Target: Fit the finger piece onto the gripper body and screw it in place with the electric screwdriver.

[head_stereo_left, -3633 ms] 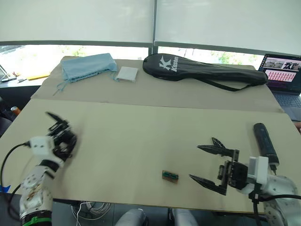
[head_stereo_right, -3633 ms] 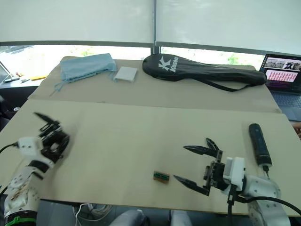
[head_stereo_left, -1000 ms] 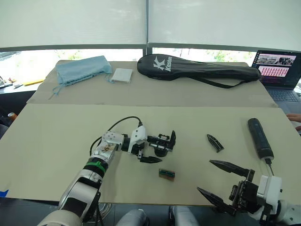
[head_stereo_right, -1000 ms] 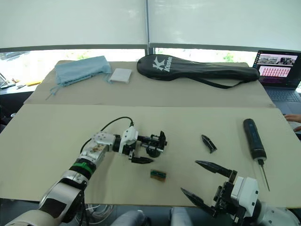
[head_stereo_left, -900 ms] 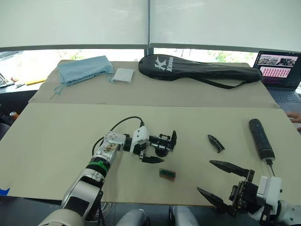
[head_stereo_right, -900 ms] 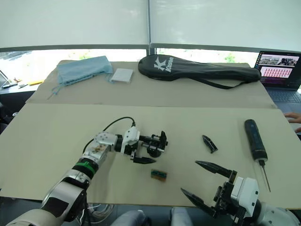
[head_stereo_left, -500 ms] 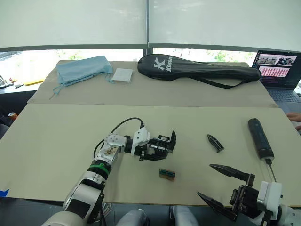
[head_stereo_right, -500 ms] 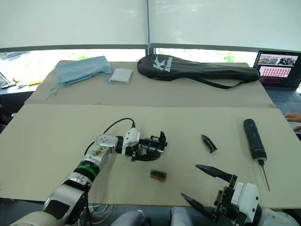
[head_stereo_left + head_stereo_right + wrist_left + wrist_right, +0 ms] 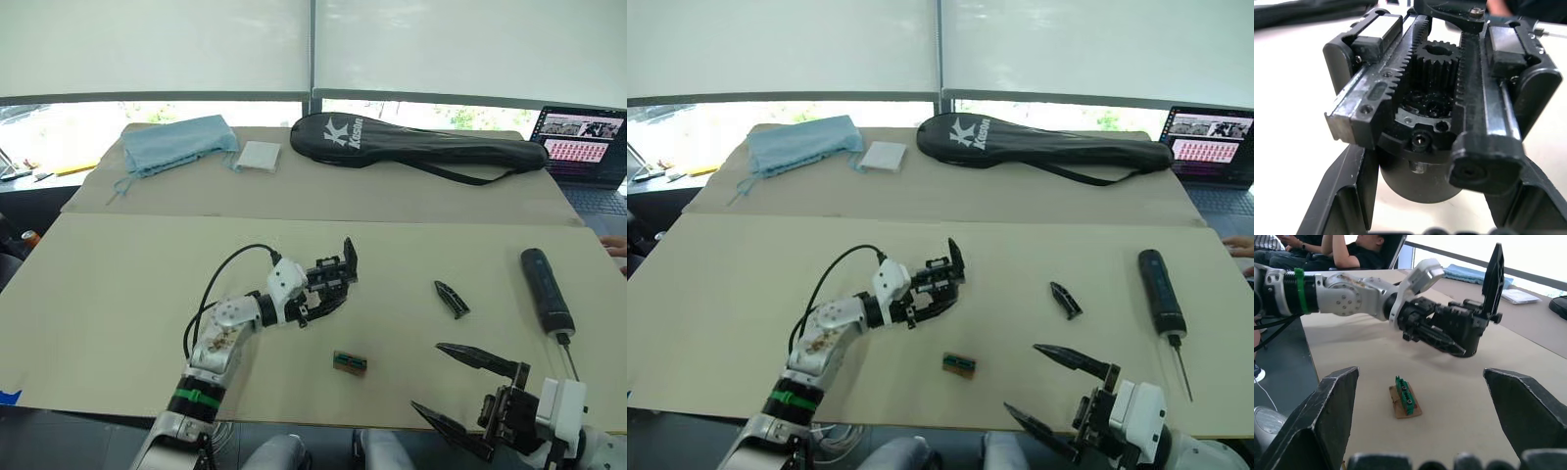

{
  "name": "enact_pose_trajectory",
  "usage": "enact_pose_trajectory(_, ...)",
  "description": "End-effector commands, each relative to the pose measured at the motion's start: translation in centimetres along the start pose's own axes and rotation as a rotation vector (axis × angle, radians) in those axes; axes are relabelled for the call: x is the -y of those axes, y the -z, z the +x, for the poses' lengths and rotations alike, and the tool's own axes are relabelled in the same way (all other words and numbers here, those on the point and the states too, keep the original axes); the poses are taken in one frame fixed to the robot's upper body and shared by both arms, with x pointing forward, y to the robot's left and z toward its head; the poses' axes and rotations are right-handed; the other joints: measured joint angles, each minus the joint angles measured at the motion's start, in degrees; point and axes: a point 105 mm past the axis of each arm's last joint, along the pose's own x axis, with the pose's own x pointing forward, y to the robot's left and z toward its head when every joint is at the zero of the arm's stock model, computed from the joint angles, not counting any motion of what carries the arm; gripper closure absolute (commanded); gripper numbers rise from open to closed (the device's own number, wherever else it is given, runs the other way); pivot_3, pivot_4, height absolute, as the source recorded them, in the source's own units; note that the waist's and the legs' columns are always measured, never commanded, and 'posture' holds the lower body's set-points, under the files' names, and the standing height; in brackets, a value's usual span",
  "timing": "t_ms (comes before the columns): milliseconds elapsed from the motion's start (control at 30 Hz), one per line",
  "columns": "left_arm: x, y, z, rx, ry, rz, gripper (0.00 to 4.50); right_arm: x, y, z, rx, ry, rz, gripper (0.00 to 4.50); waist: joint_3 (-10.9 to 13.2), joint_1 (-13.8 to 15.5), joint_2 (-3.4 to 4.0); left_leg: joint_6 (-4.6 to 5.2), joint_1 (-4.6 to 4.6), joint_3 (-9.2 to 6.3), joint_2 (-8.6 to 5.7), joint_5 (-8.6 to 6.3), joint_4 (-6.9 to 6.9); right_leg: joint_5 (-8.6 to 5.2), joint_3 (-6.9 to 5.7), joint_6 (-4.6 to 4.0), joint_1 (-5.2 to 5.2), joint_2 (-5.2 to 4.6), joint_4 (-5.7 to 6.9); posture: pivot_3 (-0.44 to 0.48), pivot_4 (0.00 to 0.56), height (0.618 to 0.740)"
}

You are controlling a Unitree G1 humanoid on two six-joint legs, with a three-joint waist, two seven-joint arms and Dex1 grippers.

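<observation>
My left gripper [image 9: 312, 297] is shut on the gripper body [image 9: 331, 279], a black blocky mechanism with a round base, held tilted just over the table with its one finger pointing up. The left wrist view shows the body's gear and toothed rails [image 9: 1435, 98] close up between my fingers [image 9: 1347, 196]. The finger piece [image 9: 451, 299] lies on the table to the right, apart from both grippers. Further right lies the electric screwdriver [image 9: 547, 291], its bit toward the front edge. My right gripper [image 9: 431, 377] stands open near the front edge, with nothing in it.
A small green-and-brown box [image 9: 350, 361] lies in front of the gripper body. At the back are a black racket bag [image 9: 421, 147], a blue cloth [image 9: 176, 140], a white pad [image 9: 259, 155] and a laptop [image 9: 578, 147]. A person [image 9: 1347, 249] sits beyond the table.
My left gripper has raised and tilted the gripper body, so its finger now points up. The left arm has moved right, toward the middle of the table. The right gripper has moved a little toward the front edge, still open.
</observation>
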Motion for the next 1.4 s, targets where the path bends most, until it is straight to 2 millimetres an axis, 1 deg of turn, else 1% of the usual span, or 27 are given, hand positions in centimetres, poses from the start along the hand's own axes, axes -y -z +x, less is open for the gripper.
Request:
enact_pose_trajectory(33, -0.1, -2.4, 0.5, 0.072, -0.056, 0.061, 2.17, 0.0, -0.9, 0.2, 0.026, -0.018, -0.037, 0.00, 0.0, 0.0, -0.01, -0.02, -0.01, 0.00, 0.00, -0.01, 0.01, 0.00, 0.00, 0.00, -0.01, 0.00, 0.01, 0.000, 0.150, 0.740)
enact_pose_trajectory(167, 0.1, -2.0, 0.7, 0.051, -0.074, 0.054, 2.17, 0.4, -1.1, 0.1, 0.019, -0.017, -0.049, 0.00, 0.0, 0.0, -0.01, -0.04, 0.01, 0.00, 0.01, -0.02, 0.00, 0.00, 0.00, 0.00, 0.01, -0.01, 0.02, 0.000, 0.150, 0.740)
enact_pose_trajectory(333, 0.6, -1.3, 0.9, 0.021, -0.051, 0.036, 2.17, 0.8, -1.3, -0.1, 0.011, -0.016, -0.060, 0.00, 0.0, 0.0, -0.01, -0.04, 0.01, 0.00, -0.01, -0.02, 0.00, 0.00, -0.01, 0.00, 0.01, -0.01, 0.00, 0.000, 0.150, 0.740)
enact_pose_trajectory(600, 0.9, -0.3, 0.7, -0.050, -0.027, 0.016, 2.17, 1.0, -1.4, 0.6, 0.028, -0.024, -0.055, 0.00, 0.0, 0.0, 0.01, -0.04, 0.01, 0.00, 0.00, -0.02, 0.00, 0.00, -0.01, 0.00, 0.02, -0.01, 0.01, 0.000, 0.150, 0.740)
enact_pose_trajectory(667, 0.8, -0.4, 0.6, -0.050, -0.035, 0.004, 1.16, 1.0, -1.4, 0.6, 0.031, -0.027, -0.053, 0.00, 0.0, 0.0, 0.01, -0.04, 0.03, 0.00, 0.00, -0.02, 0.00, 0.00, -0.01, 0.01, 0.03, -0.01, 0.01, 0.000, 0.150, 0.740)
enact_pose_trajectory(700, 0.7, -0.5, 0.5, -0.047, -0.039, 0.006, 0.85, 1.0, -1.4, 0.6, 0.032, -0.027, -0.052, 0.00, 0.0, 0.0, 0.01, -0.04, 0.02, 0.00, 0.00, -0.02, 0.00, 0.00, -0.01, 0.00, 0.02, -0.01, 0.00, 0.000, 0.150, 0.740)
enact_pose_trajectory(733, 0.6, -0.5, 0.4, -0.048, -0.040, 0.008, 0.37, 1.0, -1.4, 0.7, 0.033, -0.028, -0.051, 0.00, 0.0, 0.0, 0.01, -0.04, 0.02, 0.00, 0.00, -0.02, 0.00, 0.00, -0.02, 0.00, 0.02, -0.01, 0.01, 0.000, 0.150, 0.740)
enact_pose_trajectory(767, 0.6, -0.4, 0.1, -0.054, -0.033, 0.009, 0.05, 1.1, -1.4, 0.7, 0.036, -0.025, -0.048, 0.00, 0.0, 0.0, 0.01, -0.04, 0.02, 0.00, 0.00, -0.02, 0.00, 0.00, -0.01, 0.00, 0.02, -0.01, 0.01, 0.000, 0.150, 0.740)
enact_pose_trajectory(867, -0.1, -0.1, -1.3, -0.093, 0.002, 0.008, 0.05, 1.0, -1.6, 0.7, 0.042, -0.033, -0.033, 0.00, 0.0, -0.2, 0.02, -0.04, 0.04, 0.00, 0.00, -0.02, 0.00, 0.00, -0.01, 0.00, 0.02, 0.00, 0.03, 0.000, 0.150, 0.740)
enact_pose_trajectory(1000, -2.1, 0.5, -3.4, -0.151, 0.054, 0.039, 0.05, 1.0, -1.6, 0.6, 0.038, -0.037, -0.029, 0.00, 0.0, -0.3, 0.05, -0.07, 0.07, 0.00, 0.05, 0.00, -0.01, 0.00, -0.02, -0.01, 0.02, 0.03, 0.06, 0.000, 0.150, 0.740)
enact_pose_trajectory(1067, -3.0, 0.7, -4.1, -0.166, 0.099, 0.056, 0.05, 1.0, -1.6, 0.6, 0.037, -0.038, -0.027, 0.00, 0.0, -0.3, 0.06, -0.10, 0.08, 0.00, 0.04, 0.01, 0.00, 0.01, -0.03, -0.02, 0.02, 0.03, 0.09, 0.000, 0.150, 0.740)
enact_pose_trajectory(1233, -3.5, 0.3, -4.1, -0.128, 0.324, 0.142, 0.05, 1.1, -1.7, 0.8, 0.037, -0.043, -0.032, 0.00, 0.0, 0.0, 0.05, -0.08, 0.08, 0.00, -0.06, 0.01, 0.00, 0.02, -0.10, -0.02, 0.03, 0.02, 0.03, 0.000, 0.150, 0.740)
enact_pose_trajectory(1300, -3.7, 0.0, -3.6, -0.106, 0.392, 0.118, 0.05, 1.2, -1.7, 0.8, 0.039, -0.041, -0.038, 0.00, 0.0, 0.0, 0.05, -0.07, 0.05, 0.00, -0.09, 0.02, 0.01, 0.02, -0.15, -0.01, 0.02, 0.01, 0.00, 0.000, 0.150, 0.740)
enact_pose_trajectory(1400, -3.9, -0.1, -2.2, -0.110, 0.445, 0.142, 0.05, 1.2, -1.7, 1.0, 0.039, -0.042, -0.032, 0.00, 0.0, 0.0, 0.02, -0.04, 0.03, 0.00, -0.12, 0.03, 0.03, 0.04, -0.15, 0.01, 0.04, -0.03, -0.01, 0.000, 0.150, 0.740)
